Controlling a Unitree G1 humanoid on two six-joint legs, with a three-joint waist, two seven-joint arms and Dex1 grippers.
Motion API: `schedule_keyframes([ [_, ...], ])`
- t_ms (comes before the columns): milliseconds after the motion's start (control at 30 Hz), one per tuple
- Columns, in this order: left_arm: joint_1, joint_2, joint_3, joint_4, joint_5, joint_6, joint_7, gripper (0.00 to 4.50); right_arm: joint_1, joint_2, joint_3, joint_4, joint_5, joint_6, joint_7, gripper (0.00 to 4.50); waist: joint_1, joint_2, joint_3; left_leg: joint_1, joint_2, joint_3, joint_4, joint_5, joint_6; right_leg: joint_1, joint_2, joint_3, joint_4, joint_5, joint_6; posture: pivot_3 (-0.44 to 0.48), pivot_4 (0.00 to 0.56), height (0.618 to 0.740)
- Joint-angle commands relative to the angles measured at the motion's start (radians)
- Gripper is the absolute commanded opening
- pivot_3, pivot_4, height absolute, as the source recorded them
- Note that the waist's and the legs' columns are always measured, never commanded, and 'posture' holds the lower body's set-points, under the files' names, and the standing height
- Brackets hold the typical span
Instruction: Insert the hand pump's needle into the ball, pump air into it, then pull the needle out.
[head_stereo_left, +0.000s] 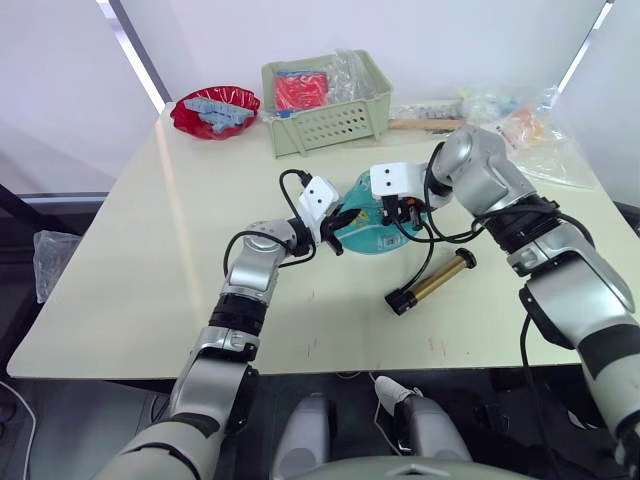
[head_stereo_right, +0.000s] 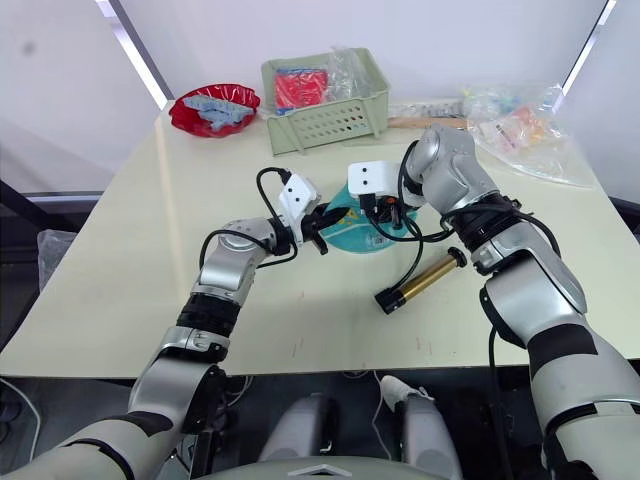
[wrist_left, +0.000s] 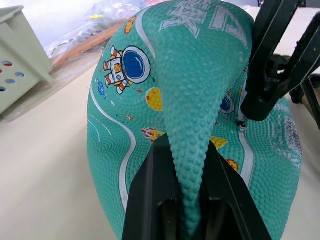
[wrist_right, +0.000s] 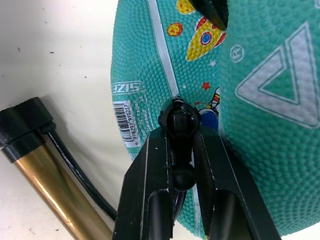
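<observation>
The teal ball (head_stereo_left: 362, 228) lies limp and partly flat at the table's middle. My left gripper (wrist_left: 186, 150) is shut on a raised fold of the ball's skin (wrist_left: 190, 80). From the other side, my right gripper (wrist_right: 180, 142) is shut on the needle's black fitting (wrist_right: 179, 122), which is pressed against the ball beside its white label (wrist_right: 129, 120). The needle's pin (wrist_left: 241, 124) barely shows where the fitting meets the ball. The brass hand pump (head_stereo_left: 433, 281) lies flat on the table just right of the ball. Its black hose (wrist_right: 82, 177) loops up to the fitting.
A pale green basket (head_stereo_left: 325, 118) with red packets stands at the back centre, a red bowl (head_stereo_left: 214, 110) to its left. Crumpled plastic bags (head_stereo_left: 530, 130) and a wooden stick (head_stereo_left: 420, 124) lie at the back right. The table's front edge (head_stereo_left: 300, 370) is near.
</observation>
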Motion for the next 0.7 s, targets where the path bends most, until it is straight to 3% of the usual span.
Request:
schedule_keyframes([
  [33, 0.022, -0.036, -0.047, 0.002, -0.03, 0.044, -0.042, 0.0, 0.055, 0.017, 0.042, 0.076, -0.053, 0.008, -0.071, 0.04, -0.004, -0.001, -0.003, 0.0, 0.0, 0.0, 0.0, 0.0, 0.0, 0.0, 0.0, 0.0, 0.0, 0.0, 0.0, 0.0, 0.15, 0.738],
  [700, 0.025, -0.048, -0.045, -0.026, -0.049, 0.106, -0.043, 0.0, 0.213, 0.117, 0.027, 0.211, -0.081, 0.093, -0.333, 0.04, -0.021, -0.013, -0.033, 0.023, 0.001, -0.001, -0.013, 0.0, 0.0, 0.017, 0.0, 0.005, -0.005, -0.005, -0.002, 0.0, 0.15, 0.738],
])
